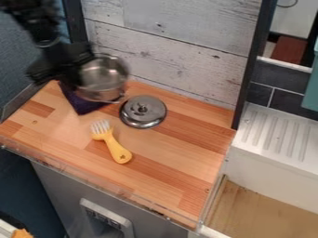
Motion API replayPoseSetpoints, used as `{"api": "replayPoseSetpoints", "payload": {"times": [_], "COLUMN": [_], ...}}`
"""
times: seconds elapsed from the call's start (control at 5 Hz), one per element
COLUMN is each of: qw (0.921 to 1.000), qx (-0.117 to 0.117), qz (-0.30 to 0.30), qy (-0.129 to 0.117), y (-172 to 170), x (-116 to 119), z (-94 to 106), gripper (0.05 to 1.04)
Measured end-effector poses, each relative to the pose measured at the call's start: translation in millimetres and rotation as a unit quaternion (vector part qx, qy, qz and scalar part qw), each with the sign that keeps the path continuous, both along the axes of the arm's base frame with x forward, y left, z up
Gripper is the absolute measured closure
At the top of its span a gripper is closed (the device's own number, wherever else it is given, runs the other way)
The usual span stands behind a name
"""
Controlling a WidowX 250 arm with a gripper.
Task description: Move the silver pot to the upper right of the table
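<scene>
Gripping the silver pot (104, 80): black tool (77, 78)

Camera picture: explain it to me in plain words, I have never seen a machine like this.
This single picture comes from a fixed camera looking down at a slant. The black machine at the upper left is a robot arm; its end is a gripper, which works like a simple hand. It is at the left side of a silver pot and appears to hold it, though the grip itself cannot be made out. On the wooden surface lie a round metal lid, a brush with a yellow handle and, partly behind the pot, something dark purple.
</scene>
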State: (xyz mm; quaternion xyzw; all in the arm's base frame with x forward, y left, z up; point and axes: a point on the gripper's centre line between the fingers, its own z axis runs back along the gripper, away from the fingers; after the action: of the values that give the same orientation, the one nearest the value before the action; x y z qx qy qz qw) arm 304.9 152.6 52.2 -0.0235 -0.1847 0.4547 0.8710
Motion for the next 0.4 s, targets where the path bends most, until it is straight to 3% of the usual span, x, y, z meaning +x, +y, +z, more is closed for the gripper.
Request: {"api": "replayPoseSetpoints", "payload": {"times": [0.2, 0.4], "qw": [0.9989, 0.9966], "qx": [0.016, 0.008], "qz": [-0.041, -0.08], "qy": [0.018, 0.018], "y": [-33.5, -64.1], "x": [21.1, 36.1], "z": [-9.3, -14.4], "gripper": [1.013, 1.014]}}
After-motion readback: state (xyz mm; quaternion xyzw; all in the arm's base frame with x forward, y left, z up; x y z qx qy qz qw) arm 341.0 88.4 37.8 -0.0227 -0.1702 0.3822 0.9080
